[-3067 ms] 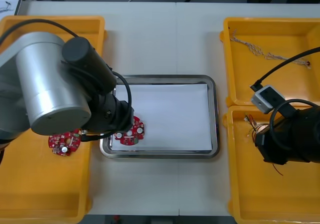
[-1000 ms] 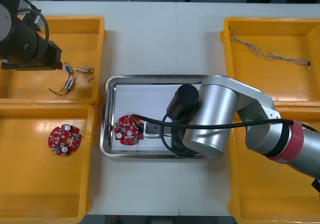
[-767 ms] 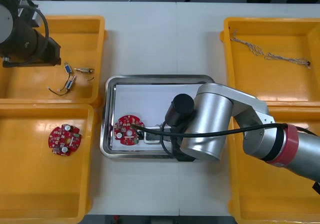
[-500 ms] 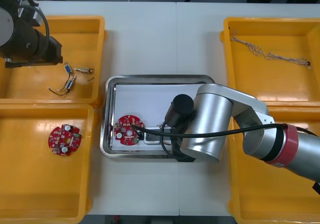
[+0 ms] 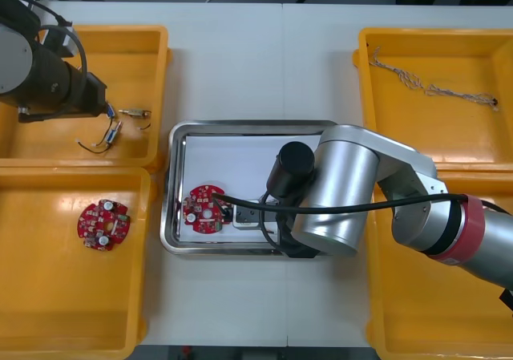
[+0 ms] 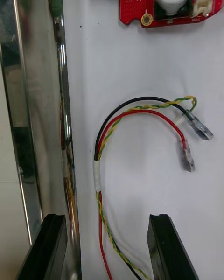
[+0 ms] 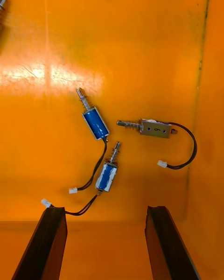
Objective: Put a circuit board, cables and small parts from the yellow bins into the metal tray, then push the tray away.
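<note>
Hovering wide: right tool [image 6: 107,221] over cable [image 6: 140,112], apparently loose, in tray [image 6: 32,121]; left tool [image 7: 105,214] over small metal parts [image 7: 99,125].

A: How is your light, operator?
B: You've got it bright and even from overhead — the table [image 5: 240,63] shows only soft shadows.
A: Glare?
B: A white streak on your bin [image 7: 56,74] floor, and the tray [image 6: 39,121] wall mirrors.
</note>
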`<state>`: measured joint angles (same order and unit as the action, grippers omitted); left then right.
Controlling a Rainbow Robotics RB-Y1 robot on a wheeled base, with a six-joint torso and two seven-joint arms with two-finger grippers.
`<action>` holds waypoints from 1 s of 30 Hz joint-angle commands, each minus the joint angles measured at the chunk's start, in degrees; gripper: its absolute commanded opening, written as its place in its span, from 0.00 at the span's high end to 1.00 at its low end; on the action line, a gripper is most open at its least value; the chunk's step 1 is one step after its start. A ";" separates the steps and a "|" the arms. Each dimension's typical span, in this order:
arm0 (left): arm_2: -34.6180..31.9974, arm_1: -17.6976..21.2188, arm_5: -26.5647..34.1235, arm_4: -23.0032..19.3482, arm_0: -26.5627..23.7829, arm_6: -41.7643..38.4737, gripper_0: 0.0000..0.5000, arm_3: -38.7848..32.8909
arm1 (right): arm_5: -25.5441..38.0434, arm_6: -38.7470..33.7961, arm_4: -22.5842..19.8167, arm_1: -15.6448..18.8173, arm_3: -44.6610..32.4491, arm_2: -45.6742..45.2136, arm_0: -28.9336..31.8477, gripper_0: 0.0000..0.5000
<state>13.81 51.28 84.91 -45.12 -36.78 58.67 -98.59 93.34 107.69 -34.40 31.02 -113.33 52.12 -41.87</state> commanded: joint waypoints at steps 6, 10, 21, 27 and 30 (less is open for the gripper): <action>2.01 -2.59 -2.21 2.14 1.01 10.06 0.01 0.33 | 6.51 -2.92 -5.85 0.97 -8.66 -9.49 -1.72 0.00; 2.98 -2.59 -3.00 2.41 1.01 10.59 0.01 1.30 | 9.94 -5.74 -6.38 2.91 -12.88 -12.65 -1.72 0.00; 2.98 -4.61 -8.45 2.23 0.83 17.53 0.01 8.94 | 16.66 -10.22 -14.82 5.54 -16.22 -28.30 -1.46 0.00; 4.12 -5.40 -8.62 3.99 0.66 17.97 0.01 9.12 | 16.66 -11.18 -17.28 6.51 -16.22 -37.70 1.09 0.00; 5.35 -5.58 -9.59 4.78 0.57 17.88 0.02 9.73 | 16.66 -11.80 -17.63 7.65 -16.22 -42.98 3.64 0.00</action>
<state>17.25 46.43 76.60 -41.29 -36.18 72.70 -89.08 109.82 99.00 -51.22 36.12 -127.59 14.12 -40.44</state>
